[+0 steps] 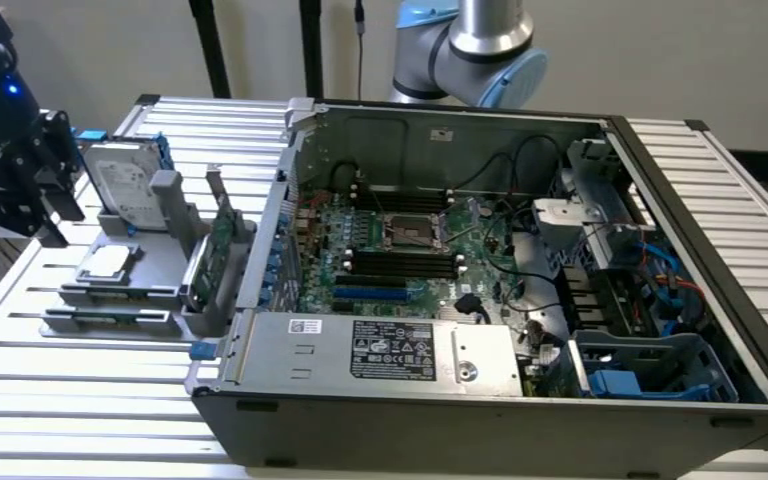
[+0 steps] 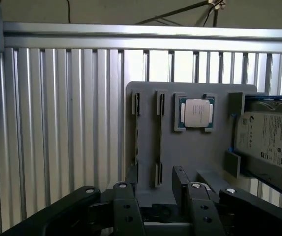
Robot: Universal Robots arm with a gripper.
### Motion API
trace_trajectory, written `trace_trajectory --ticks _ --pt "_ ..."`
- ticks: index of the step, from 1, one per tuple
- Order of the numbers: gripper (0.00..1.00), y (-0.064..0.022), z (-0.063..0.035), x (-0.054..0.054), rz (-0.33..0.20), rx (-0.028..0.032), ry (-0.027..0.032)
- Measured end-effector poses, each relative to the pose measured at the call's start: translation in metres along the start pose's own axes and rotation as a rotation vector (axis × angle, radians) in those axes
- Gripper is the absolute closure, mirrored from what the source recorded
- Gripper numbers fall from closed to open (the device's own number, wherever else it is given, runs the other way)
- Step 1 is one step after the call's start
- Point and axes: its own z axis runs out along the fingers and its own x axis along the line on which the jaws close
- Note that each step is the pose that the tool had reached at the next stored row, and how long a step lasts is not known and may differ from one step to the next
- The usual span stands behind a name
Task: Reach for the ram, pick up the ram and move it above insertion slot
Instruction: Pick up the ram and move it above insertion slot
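The fingers (image 2: 125, 209) stand part open with nothing between them, pointing down over the near edge of the gray holder (image 2: 200, 157). The ram (image 1: 104, 318) lies on edge in a slot of that holder, just ahead of the fingers. Beyond it sit a processor chip (image 2: 197, 112) and a hard drive (image 2: 268, 137). Bare ribbed tabletop (image 2: 57, 123) spreads alongside. The open computer case (image 1: 491, 400) stands close by, with the arm (image 1: 471, 45) rising behind it.

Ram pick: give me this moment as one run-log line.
gripper: open, empty | position: beside gray holder | ram: in holder slot, not gripped
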Motion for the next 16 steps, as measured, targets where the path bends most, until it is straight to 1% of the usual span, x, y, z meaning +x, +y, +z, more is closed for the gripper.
trace_trajectory --ticks 16 --pt "0.58 -0.0006 0.029 0.003 -0.038 -0.0012 0.0003"
